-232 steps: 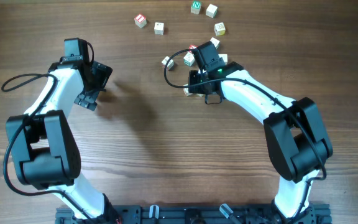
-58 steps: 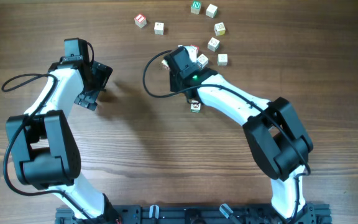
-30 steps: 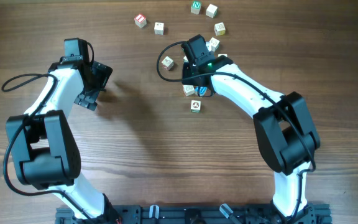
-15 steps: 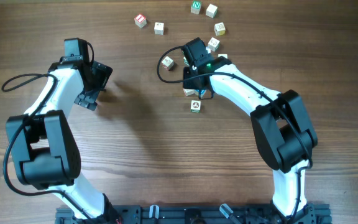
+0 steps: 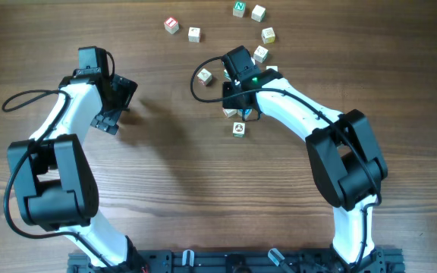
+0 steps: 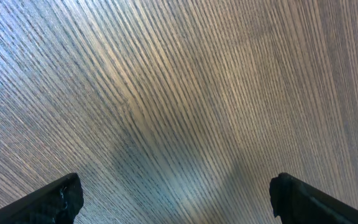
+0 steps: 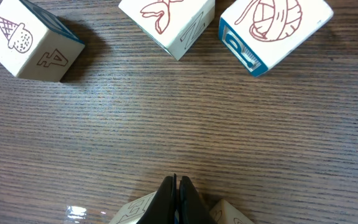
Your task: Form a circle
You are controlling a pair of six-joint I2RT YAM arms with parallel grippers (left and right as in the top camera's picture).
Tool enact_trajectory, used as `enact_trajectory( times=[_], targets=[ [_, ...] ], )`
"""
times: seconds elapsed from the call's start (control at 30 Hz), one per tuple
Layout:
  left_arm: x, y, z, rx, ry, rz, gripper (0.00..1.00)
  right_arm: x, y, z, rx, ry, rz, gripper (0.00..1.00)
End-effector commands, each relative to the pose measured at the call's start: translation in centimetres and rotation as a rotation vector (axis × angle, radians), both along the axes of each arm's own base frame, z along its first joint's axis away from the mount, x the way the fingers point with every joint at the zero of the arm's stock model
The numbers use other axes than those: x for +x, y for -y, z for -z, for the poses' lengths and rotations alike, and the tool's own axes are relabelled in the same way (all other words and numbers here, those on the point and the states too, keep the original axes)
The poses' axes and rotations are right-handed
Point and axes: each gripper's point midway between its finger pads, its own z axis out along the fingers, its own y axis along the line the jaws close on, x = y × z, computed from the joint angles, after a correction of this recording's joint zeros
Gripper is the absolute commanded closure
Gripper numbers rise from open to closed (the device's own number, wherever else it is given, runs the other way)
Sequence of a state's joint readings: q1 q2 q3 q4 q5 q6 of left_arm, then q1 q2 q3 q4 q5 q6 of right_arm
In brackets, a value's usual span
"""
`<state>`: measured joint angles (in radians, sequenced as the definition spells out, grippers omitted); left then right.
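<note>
The right gripper (image 7: 176, 190) is clenched, its two black fingers pressed flat together with nothing between them. In the right wrist view its tip sits low over the wooden surface (image 7: 179, 118). It points into the gap between a left-hand cube (image 7: 135, 214) and a right-hand cube (image 7: 225, 214), both cut off by the bottom edge. Whether the fingers touch either one cannot be told.

Three more pieces lie ahead of the tip. The ice-cream cube (image 7: 27, 37) is off to the left. The fish cube (image 7: 166, 22) is in the middle. Just beside it, across a narrow gap, is the yarn-ball cube (image 7: 272, 25), with a blue letter face turned sideways.

From overhead, the wooden cubes (image 5: 260, 53) lie scattered on the far part of the surface and make no closed ring. A red-faced cube (image 5: 172, 25) and a pale cube (image 5: 194, 33) sit to the left. A green-faced cube (image 5: 239, 8) is at the far edge. Others trail down toward the right arm's tip, where a few are bunched. One green-marked cube (image 5: 238, 130) lies alone, nearest the robot's base.

The left gripper (image 6: 176, 202) is spread wide and holds nothing. Its fingertips show at the two lower corners of the left wrist view, above plain wood grain and well apart from every cube.
</note>
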<state>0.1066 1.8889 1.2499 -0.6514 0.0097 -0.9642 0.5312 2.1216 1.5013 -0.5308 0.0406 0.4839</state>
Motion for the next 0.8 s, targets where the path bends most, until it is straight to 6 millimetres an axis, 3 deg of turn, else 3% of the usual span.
enact_trajectory(
  times=[0.0,0.77],
  targets=[
    [-0.02,-0.03,0.42,-0.004,-0.010,-0.010,0.00,-0.14,-0.48,0.54,0.005,-0.010,-0.024,0.95],
    [-0.02,-0.03,0.42,-0.004,-0.010,-0.010,0.00,-0.25,-0.36,0.29,-0.011,-0.005,-0.054,0.95]
  ],
)
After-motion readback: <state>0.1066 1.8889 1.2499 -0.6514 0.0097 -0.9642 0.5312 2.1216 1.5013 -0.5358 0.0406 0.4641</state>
